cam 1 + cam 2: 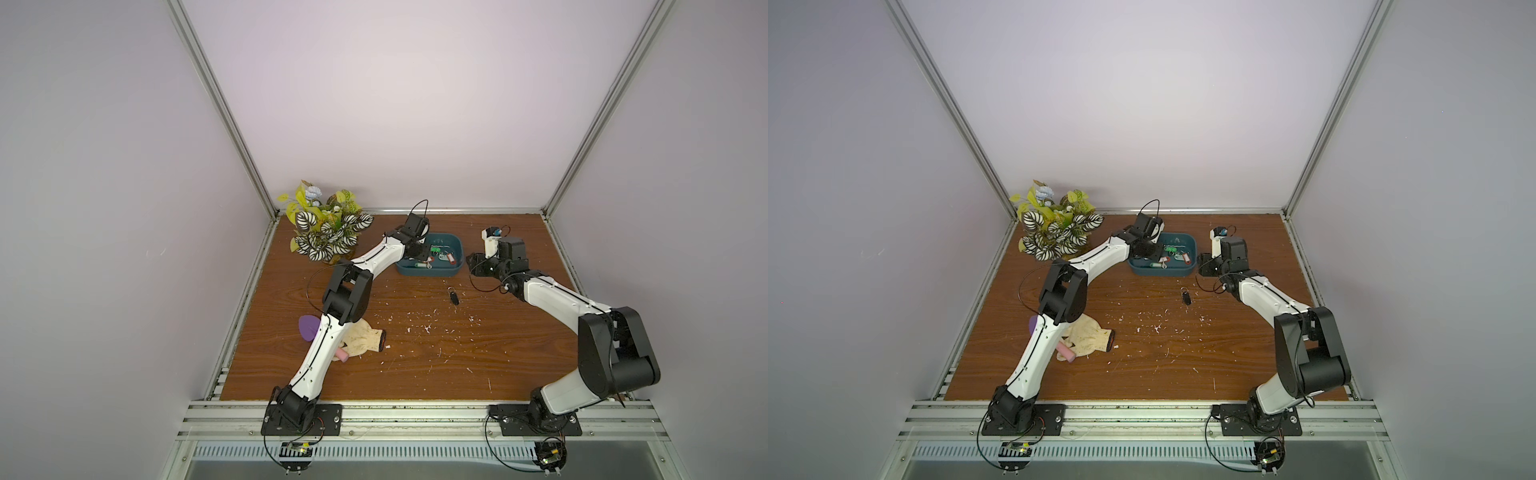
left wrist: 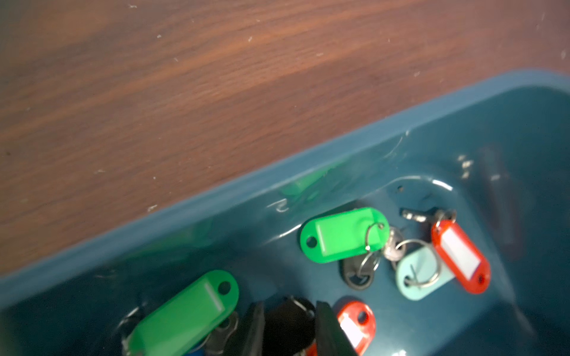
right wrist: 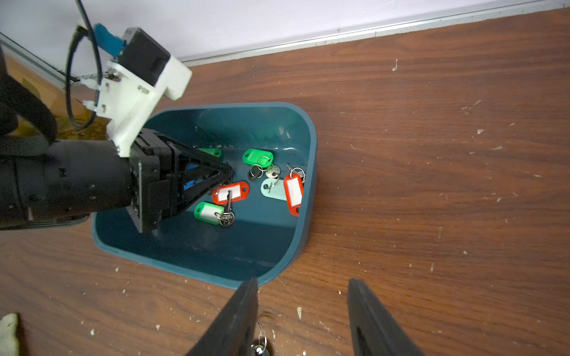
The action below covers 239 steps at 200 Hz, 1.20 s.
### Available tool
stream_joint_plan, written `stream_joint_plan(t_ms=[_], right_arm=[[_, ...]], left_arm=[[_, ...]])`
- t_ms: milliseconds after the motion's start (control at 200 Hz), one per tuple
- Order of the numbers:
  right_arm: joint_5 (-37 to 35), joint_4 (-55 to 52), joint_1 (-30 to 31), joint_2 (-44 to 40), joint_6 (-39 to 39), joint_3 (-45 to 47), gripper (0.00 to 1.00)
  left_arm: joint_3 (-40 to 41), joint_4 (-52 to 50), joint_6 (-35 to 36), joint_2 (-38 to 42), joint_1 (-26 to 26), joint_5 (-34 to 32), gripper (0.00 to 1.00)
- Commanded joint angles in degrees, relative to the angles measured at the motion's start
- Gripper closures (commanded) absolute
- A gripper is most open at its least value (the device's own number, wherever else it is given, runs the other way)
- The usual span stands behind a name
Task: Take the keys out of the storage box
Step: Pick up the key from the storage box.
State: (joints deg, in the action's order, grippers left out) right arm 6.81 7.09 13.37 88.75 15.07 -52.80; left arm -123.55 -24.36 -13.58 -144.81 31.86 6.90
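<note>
Both jaws of the left tool (image 2: 290, 308) stand close around a black tag (image 2: 288, 329), low centre of its wrist view; a firm pinch I cannot tell. Keys (image 3: 231, 191), likely light, stiff and slippery, lie scattered in the storage box (image 3: 303, 222) mid-frame: take tags. Right tool (image 3: 303, 282) gapes empty over the table (image 3: 431, 185)

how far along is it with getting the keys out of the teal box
Done: one black-tagged key lies on the wooden table, outside the dark teal plastic storage box. In hand: the left gripper is down in the box, jaws either side of a black tag; grip unclear. The right gripper hangs open beside it. Left: green-tagged keys, red-tagged keys and a pale teal-tagged key inside.
</note>
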Motion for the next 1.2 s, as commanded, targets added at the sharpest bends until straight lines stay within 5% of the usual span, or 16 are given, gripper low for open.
stream_joint_plan(t_ms=[0,375,435,1191], right_arm=[[1.28,1.72,-0.21,0.28,0.54,-0.98,0.46],[1.45,1.96,-0.24,0.20,0.62,-0.80,0.46],[1.44,2.06,-0.27,0.11,0.53,-0.70,0.46],[3.34,3.63,-0.27,-0.68,1.28,0.51,0.46]], left_arm=[[-1.22,-1.48,-0.55,-1.87,-0.53,1.33,0.73],[-1.42,-1.39,0.71,0.43,-0.53,-0.10,0.88],[-1.41,-1.39,0.99,1.18,-0.55,-0.65,1.00],[3.76,-1.38,2.37,12.13,-0.44,-1.19,1.00]])
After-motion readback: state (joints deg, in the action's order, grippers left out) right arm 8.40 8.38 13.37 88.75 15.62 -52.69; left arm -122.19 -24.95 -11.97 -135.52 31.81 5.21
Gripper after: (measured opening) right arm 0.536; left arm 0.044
